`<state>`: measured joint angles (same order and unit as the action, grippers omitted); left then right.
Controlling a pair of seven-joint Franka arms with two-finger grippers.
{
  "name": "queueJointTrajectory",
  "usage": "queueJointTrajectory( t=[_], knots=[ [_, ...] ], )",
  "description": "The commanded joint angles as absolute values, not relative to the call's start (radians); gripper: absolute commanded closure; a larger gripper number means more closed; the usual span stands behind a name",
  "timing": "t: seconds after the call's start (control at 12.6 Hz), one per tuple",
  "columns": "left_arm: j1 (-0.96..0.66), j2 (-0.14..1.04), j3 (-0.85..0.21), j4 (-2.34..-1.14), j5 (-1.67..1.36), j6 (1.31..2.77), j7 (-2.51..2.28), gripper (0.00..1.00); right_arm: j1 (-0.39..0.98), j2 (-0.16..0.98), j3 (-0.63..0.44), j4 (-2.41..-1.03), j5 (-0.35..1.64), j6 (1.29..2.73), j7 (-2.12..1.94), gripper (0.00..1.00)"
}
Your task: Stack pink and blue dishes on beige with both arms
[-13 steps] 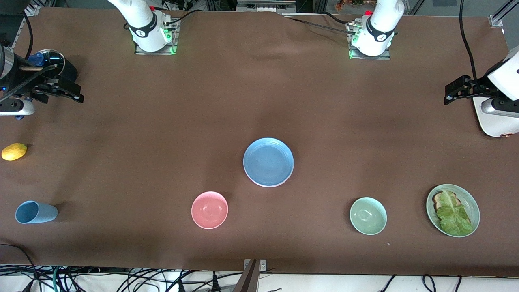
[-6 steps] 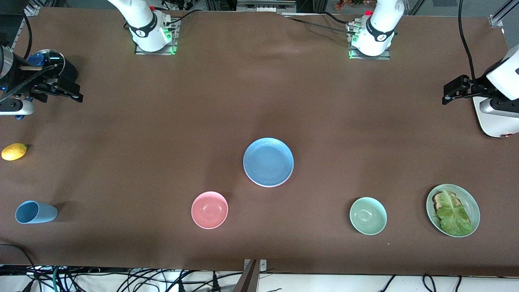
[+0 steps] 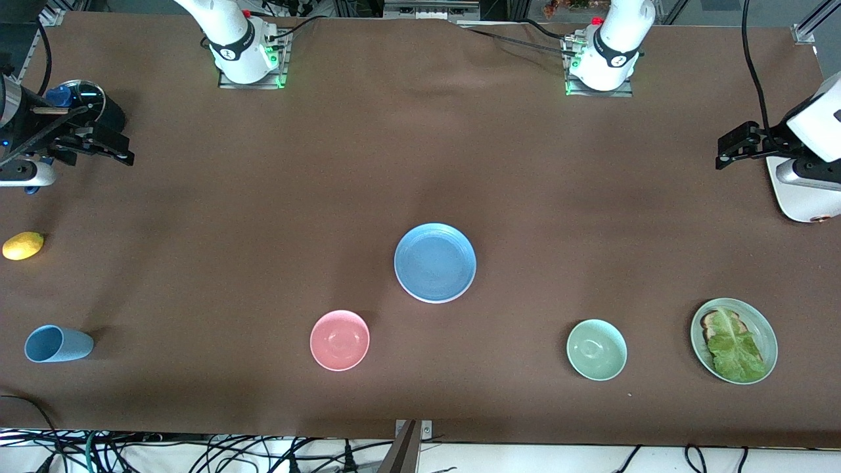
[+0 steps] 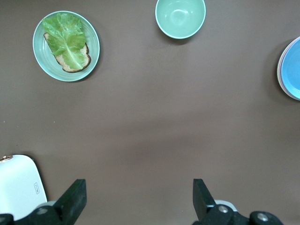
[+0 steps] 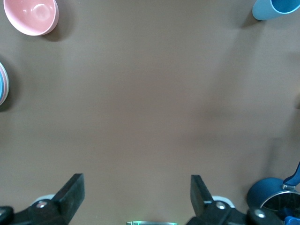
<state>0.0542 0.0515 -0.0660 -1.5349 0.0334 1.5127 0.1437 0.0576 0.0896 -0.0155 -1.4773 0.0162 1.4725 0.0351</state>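
The blue plate (image 3: 435, 263) lies at the middle of the table and seems to sit on top of a stack. A thin pale rim (image 3: 434, 301) shows under its edge nearest the front camera. The pink and beige plates are otherwise hidden. The stack's edge also shows in the left wrist view as the blue plate (image 4: 291, 70) and in the right wrist view as the plate's edge (image 5: 2, 90). My left gripper (image 3: 723, 151) hangs open and empty over the left arm's end of the table, far from the stack. My right gripper (image 3: 127, 150) hangs open and empty over the right arm's end.
A pink bowl (image 3: 340, 340) and a pale green bowl (image 3: 596, 349) sit nearer the front camera than the stack. A green plate with toast and lettuce (image 3: 734, 340), a white appliance (image 3: 798, 190), a tipped light blue cup (image 3: 58, 343), a lemon (image 3: 23, 245) and a dark pot (image 3: 85, 105) occupy the table's ends.
Both grippers have crept slightly toward the left of the front view, staying open. The dishes have not moved.
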Motion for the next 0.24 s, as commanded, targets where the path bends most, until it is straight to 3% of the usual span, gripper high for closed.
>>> queueJointTrajectory(
  t=[0.0, 0.16],
  knots=[
    [0.055, 0.051, -0.067, -1.529, 0.017, 1.506, 0.141, 0.00, 0.043, 0.072, -0.002, -1.489, 0.002, 1.466, 0.020, 0.00],
    [0.054, 0.051, -0.067, -1.529, 0.017, 1.506, 0.141, 0.00, 0.043, 0.072, -0.002, -1.493, 0.002, 1.457, 0.021, 0.00]
  ],
)
